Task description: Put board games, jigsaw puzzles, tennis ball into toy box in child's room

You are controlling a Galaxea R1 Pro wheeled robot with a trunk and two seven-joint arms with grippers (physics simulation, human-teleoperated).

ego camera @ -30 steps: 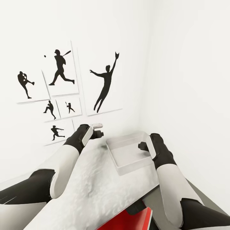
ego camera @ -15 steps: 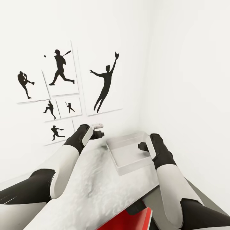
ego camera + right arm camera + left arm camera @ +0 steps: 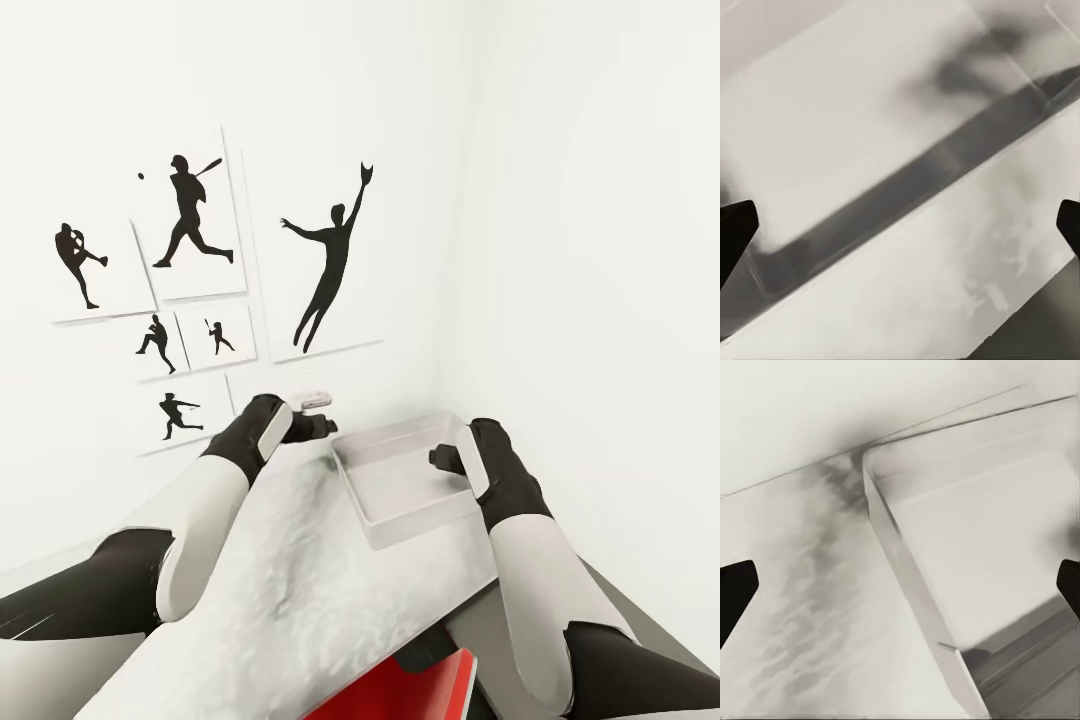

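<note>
Left claw (image 3: 322,424) centre frame, jaws spread wide, holding nothing, over the table (image 3: 290,580) just beside the toy box (image 3: 405,490). Right claw (image 3: 440,458) also wide, unloaded, above the toy box's right rim. Silhouette pictures (image 3: 330,255) upper left.

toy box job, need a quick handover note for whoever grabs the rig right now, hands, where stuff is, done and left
Left hand: open, holding nothing, at the far-left corner of the wide shallow light-grey toy box.
Right hand: open, holding nothing, over the box's right side.
The toy box sits on the pale grey-white table top, in the corner by the white wall with black silhouette sports pictures.
Done: no toy can be seen in the visible part of the box.
Left: board games, jigsaw puzzles and tennis ball are not in sight from here; they need finding, fetching and placing in the box.
</note>
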